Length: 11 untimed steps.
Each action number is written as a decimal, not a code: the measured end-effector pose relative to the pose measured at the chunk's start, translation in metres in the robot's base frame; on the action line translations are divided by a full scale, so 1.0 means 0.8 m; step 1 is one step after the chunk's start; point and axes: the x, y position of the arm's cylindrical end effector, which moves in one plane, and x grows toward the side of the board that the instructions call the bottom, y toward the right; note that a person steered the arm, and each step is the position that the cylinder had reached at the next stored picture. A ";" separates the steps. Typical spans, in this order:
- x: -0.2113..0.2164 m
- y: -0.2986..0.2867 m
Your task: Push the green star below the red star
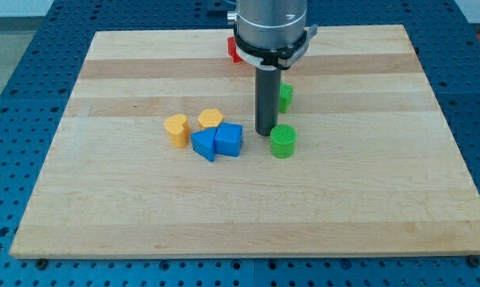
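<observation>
A green block [285, 97], partly hidden behind my rod, sits right of centre; its shape is mostly hidden. A red block [234, 50] shows only as a sliver at the view's top, behind the arm's body. My tip [265, 132] rests on the board just below and left of that green block, and just up-left of a green cylinder [283, 142].
A yellow block [176, 130], a yellow hexagon-like block [210, 119] and two blue blocks [203, 144] [230, 139] cluster left of my tip. The wooden board [367, 199] lies on a blue perforated table.
</observation>
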 end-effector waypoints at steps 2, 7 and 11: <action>-0.034 0.045; -0.064 0.039; -0.094 -0.036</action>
